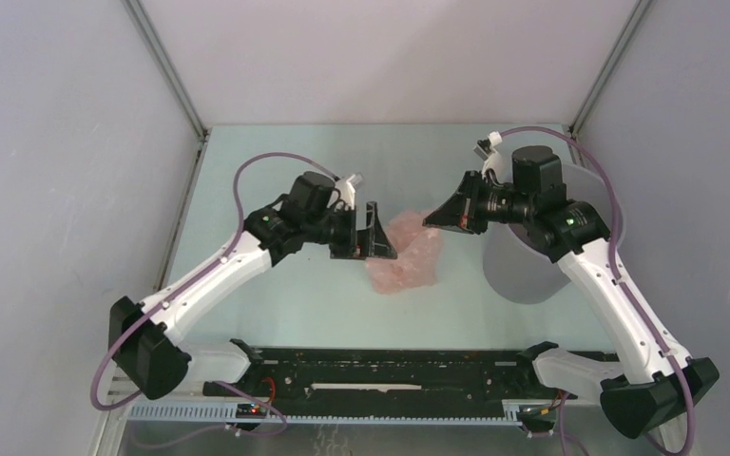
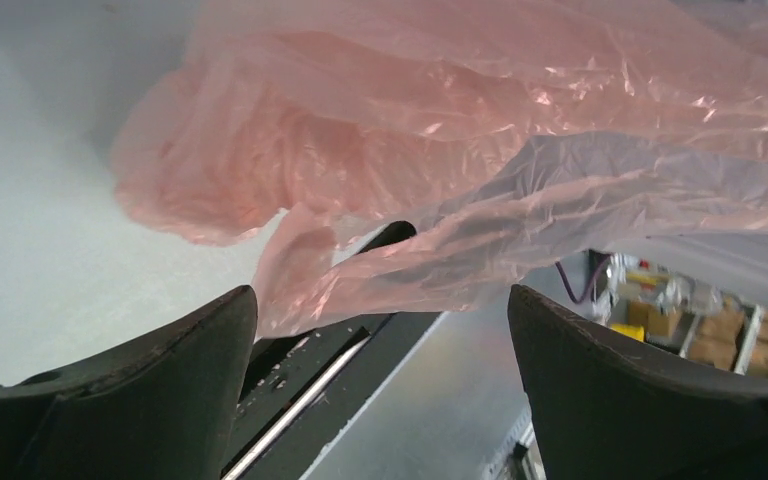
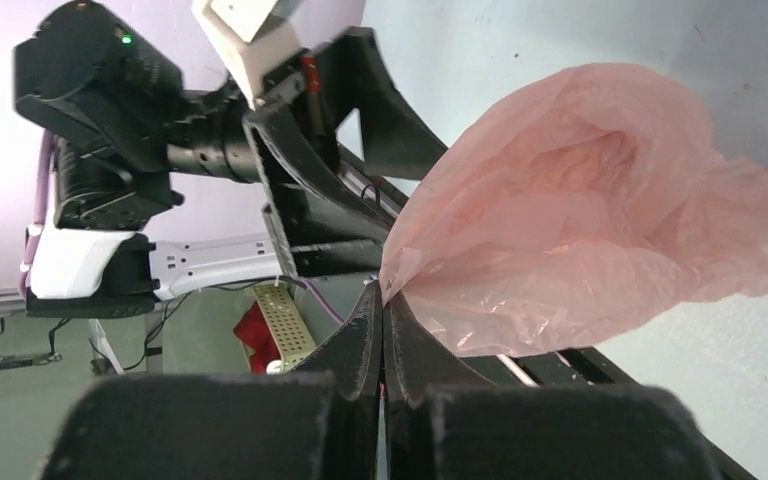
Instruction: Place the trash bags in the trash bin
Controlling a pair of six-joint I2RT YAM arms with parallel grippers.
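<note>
Pink bag [image 3: 600, 200], wrist view: right end effector [image 3: 382, 295] pinching.

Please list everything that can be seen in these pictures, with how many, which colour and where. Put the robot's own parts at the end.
trash bag: one, translucent pale pink, wrinkled, at the middle of the table between the two grippers
trash bin: one, grey, on the right side of the table, partly hidden behind the right arm
table: one, pale blue-green, under everything
walls: pale grey, on the left, the back and the right
base rail: one, black, along the near edge of the table
left gripper: one, black, open, at the left edge of the bag, film in front of its gap
right gripper: one, black, shut on a corner of the bag
</note>
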